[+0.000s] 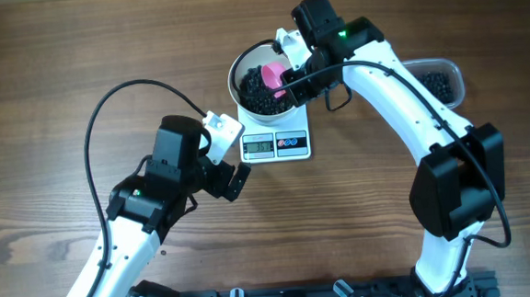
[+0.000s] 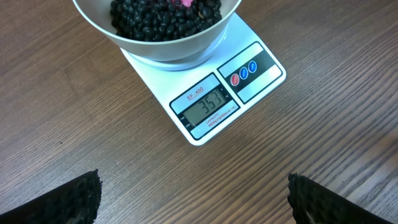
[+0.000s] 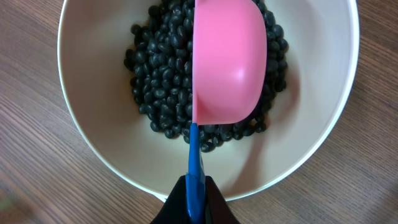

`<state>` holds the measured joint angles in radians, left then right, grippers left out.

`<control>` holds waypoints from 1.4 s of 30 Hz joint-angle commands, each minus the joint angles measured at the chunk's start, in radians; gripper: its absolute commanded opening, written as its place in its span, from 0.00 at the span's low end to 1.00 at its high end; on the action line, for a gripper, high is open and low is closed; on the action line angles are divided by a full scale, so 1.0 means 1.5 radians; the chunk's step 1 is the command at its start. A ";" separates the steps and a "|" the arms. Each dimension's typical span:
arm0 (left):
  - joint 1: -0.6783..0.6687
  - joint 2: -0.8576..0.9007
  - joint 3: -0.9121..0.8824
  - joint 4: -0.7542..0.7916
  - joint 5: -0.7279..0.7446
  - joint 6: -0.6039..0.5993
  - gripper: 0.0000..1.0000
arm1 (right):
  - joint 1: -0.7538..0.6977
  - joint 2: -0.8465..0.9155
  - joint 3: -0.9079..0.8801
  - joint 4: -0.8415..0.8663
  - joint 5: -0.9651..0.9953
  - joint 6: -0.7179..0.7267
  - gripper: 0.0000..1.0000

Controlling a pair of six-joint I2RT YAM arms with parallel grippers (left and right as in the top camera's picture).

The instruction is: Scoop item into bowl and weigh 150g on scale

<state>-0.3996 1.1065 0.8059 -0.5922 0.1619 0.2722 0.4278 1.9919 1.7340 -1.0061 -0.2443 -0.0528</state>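
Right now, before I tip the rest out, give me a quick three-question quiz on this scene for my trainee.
1. True or false: the bowl, with black beans in it, stands on the scale.
2. What does the right claw hold? A: the pink scoop, by its blue handle. B: the bowl's rim. C: nothing.
3. Fill in: the left claw, near the scale's display end, is ____ and empty.

Key: 1 true; 2 A; 3 open.
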 commanded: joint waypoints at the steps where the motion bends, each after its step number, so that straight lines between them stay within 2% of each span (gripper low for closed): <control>1: 0.003 0.002 -0.003 0.000 0.003 0.006 1.00 | -0.003 0.009 -0.003 0.000 -0.013 0.022 0.04; 7: 0.003 0.002 -0.003 0.000 0.003 0.006 1.00 | -0.032 0.008 0.022 -0.001 -0.025 0.037 0.04; 16: 0.003 0.002 -0.003 0.000 0.003 0.006 1.00 | -0.082 -0.007 0.058 -0.002 -0.153 0.036 0.04; 31: 0.003 0.002 -0.003 0.000 0.003 0.006 1.00 | -0.085 -0.093 0.058 -0.003 -0.152 0.036 0.04; 42: 0.003 0.002 -0.003 0.000 0.003 0.006 1.00 | -0.085 -0.104 0.058 -0.006 -0.152 0.037 0.04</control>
<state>-0.3996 1.1065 0.8059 -0.5922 0.1619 0.2722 0.3019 1.8668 1.7962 -1.0107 -0.4492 -0.0036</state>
